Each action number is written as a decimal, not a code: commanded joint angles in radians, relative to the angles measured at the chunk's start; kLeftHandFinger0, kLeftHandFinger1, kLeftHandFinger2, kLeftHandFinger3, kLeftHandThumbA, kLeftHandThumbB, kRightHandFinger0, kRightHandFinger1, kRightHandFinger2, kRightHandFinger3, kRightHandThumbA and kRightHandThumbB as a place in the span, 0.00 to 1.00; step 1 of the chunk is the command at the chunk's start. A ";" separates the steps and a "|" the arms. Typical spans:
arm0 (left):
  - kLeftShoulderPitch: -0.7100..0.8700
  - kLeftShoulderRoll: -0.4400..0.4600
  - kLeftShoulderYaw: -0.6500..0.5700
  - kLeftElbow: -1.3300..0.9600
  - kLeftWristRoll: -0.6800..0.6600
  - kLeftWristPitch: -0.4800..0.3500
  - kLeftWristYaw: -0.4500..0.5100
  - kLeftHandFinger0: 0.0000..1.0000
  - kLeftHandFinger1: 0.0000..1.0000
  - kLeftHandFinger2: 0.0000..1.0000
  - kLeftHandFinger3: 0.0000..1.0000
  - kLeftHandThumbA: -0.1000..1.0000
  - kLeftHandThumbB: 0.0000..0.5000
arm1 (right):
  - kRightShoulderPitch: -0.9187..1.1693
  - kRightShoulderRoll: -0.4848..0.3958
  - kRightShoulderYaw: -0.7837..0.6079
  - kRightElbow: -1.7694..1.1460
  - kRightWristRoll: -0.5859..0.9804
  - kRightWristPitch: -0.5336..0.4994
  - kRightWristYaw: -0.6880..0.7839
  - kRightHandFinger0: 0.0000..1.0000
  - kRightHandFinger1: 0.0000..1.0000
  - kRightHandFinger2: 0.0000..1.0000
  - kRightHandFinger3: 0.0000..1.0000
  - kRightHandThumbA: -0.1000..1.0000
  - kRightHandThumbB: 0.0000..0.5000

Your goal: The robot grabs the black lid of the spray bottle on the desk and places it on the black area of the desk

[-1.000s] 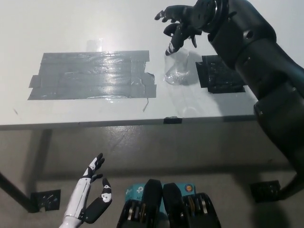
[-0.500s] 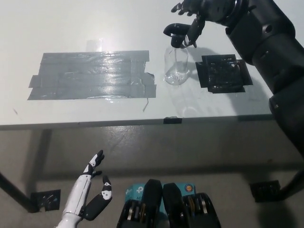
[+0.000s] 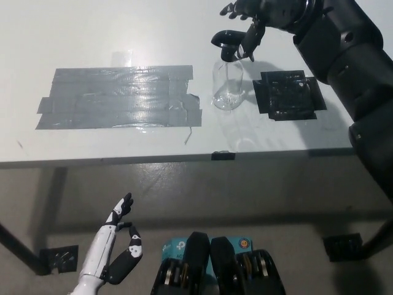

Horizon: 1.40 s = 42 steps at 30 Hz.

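Nearest, at about 7 o'clock in the head view: the left hand (image 3: 116, 255), white with dark fingertips, hangs below the desk edge over the floor. Fingers apart, slightly curled, holding nothing.

At 6 o'clock on the floor, a teal object (image 3: 178, 247) shows between dark shapes; it carries small writing, too small to read. Round orange-and-white mark beside it, also unreadable.

Desk (image 3: 92, 37), white top, near edge running across mid-frame. A small black clip or tab (image 3: 223, 155) sits on that edge just right of centre.

On the desk at 10 o'clock from centre: a wide patch of grey tape strips (image 3: 120, 98), glossy, edges ragged. No lettering seen on it.

At 1 o'clock: clear spray bottle (image 3: 228, 86), upright, standing between the grey patch and the black area (image 3: 288, 94), which lies just to its 3 o'clock. The black area is a rough square of dark tape; no text legible.

Black lid (image 3: 226, 40) sits on top of the bottle, still attached.

Farthest, 1 o'clock near the top edge: right hand (image 3: 247, 24), black, arm entering from the right side. Fingers spread and hooked downward, tips at the lid's right side; whether they touch it I cannot tell. Not closed around it.
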 commanded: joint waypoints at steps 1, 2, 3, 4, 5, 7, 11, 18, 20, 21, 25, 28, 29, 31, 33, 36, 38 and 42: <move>-0.009 0.016 0.006 -0.030 -0.014 -0.027 0.006 0.81 0.92 1.00 1.00 0.15 0.18 | -0.041 -0.018 -0.025 -0.004 0.011 -0.011 -0.010 1.00 1.00 1.00 1.00 0.70 0.76; -0.010 0.016 0.007 -0.028 -0.015 -0.035 0.010 0.80 0.91 0.99 1.00 0.13 0.19 | -0.040 -0.020 -0.031 -0.005 0.016 -0.012 -0.010 1.00 1.00 1.00 1.00 0.69 0.76; -0.010 0.015 0.007 -0.027 -0.017 -0.033 0.009 0.79 0.90 0.99 1.00 0.12 0.19 | -0.036 -0.022 -0.038 -0.006 0.019 -0.010 -0.014 1.00 1.00 1.00 1.00 0.66 0.79; -0.011 0.013 0.005 -0.027 -0.018 -0.033 0.009 0.78 0.89 0.98 1.00 0.11 0.19 | -0.034 -0.024 -0.045 -0.006 0.022 -0.005 -0.016 1.00 1.00 1.00 1.00 0.62 0.82; -0.014 0.013 0.004 -0.025 -0.018 -0.033 0.009 0.78 0.89 0.98 1.00 0.10 0.19 | -0.029 -0.027 -0.059 -0.005 0.031 0.002 -0.025 1.00 1.00 1.00 1.00 0.55 0.85; -0.015 0.013 0.003 -0.022 -0.022 -0.034 0.006 0.78 0.89 0.97 1.00 0.10 0.19 | -0.015 -0.029 -0.085 -0.006 0.040 -0.003 -0.068 1.00 0.96 1.00 1.00 0.32 0.73; -0.019 0.016 0.000 -0.026 -0.025 -0.029 0.000 0.76 0.87 0.95 1.00 0.10 0.20 | 0.013 -0.036 -0.131 -0.006 0.056 -0.021 -0.129 0.58 0.52 0.61 0.55 0.02 0.70; -0.034 0.024 -0.003 -0.037 -0.031 -0.019 -0.011 0.69 0.80 0.90 1.00 0.08 0.21 | 0.034 -0.050 -0.138 -0.001 0.034 -0.029 -0.120 0.45 0.41 0.49 0.51 0.08 0.74; -0.039 0.027 -0.003 -0.036 -0.037 -0.020 -0.015 0.68 0.78 0.88 1.00 0.07 0.21 | 0.037 -0.053 -0.141 0.001 0.035 -0.026 -0.122 0.43 0.41 0.48 0.51 0.08 0.74; -0.043 0.028 -0.003 -0.038 -0.040 -0.014 -0.018 0.67 0.76 0.87 1.00 0.07 0.21 | 0.038 -0.056 -0.145 0.001 0.040 -0.026 -0.122 0.42 0.40 0.48 0.50 0.08 0.74; -0.046 0.030 -0.004 -0.040 -0.053 -0.011 -0.025 0.67 0.74 0.85 1.00 0.05 0.21 | 0.040 -0.065 -0.173 -0.002 0.058 -0.034 -0.122 0.36 0.35 0.44 0.48 0.05 0.74; -0.049 0.032 -0.007 -0.041 -0.051 -0.005 -0.028 0.67 0.74 0.84 1.00 0.05 0.21 | 0.037 -0.069 -0.190 -0.005 0.063 -0.029 -0.139 0.41 0.40 0.52 0.50 0.03 0.70; -0.049 0.032 -0.007 -0.042 -0.050 -0.003 -0.029 0.67 0.74 0.84 1.00 0.05 0.20 | 0.036 -0.070 -0.196 -0.006 0.066 -0.029 -0.144 0.41 0.40 0.52 0.50 0.03 0.70; -0.051 0.032 -0.006 -0.035 -0.050 -0.012 -0.027 0.67 0.73 0.83 1.00 0.06 0.21 | 0.036 -0.074 -0.222 -0.009 0.087 -0.036 -0.156 0.36 0.39 0.52 0.51 0.01 0.71; -0.053 0.033 -0.005 -0.031 -0.046 -0.017 -0.024 0.67 0.73 0.83 1.00 0.06 0.21 | 0.034 -0.076 -0.254 -0.011 0.109 -0.042 -0.176 0.27 0.34 0.48 0.50 0.00 0.70; -0.054 0.032 -0.004 -0.029 -0.045 -0.019 -0.021 0.67 0.73 0.83 1.00 0.05 0.21 | 0.030 -0.078 -0.363 -0.018 0.198 -0.052 -0.215 0.27 0.32 0.45 0.48 0.00 0.71; -0.053 0.031 -0.003 -0.031 -0.050 -0.013 -0.025 0.67 0.73 0.84 1.00 0.05 0.20 | 0.026 -0.076 -0.436 -0.020 0.244 -0.046 -0.241 0.27 0.30 0.44 0.48 0.00 0.71; -0.057 0.032 -0.003 -0.033 -0.054 -0.003 -0.030 0.67 0.73 0.84 1.00 0.05 0.20 | 0.010 -0.074 -0.662 -0.026 0.396 -0.071 -0.312 0.23 0.28 0.46 0.49 0.00 0.75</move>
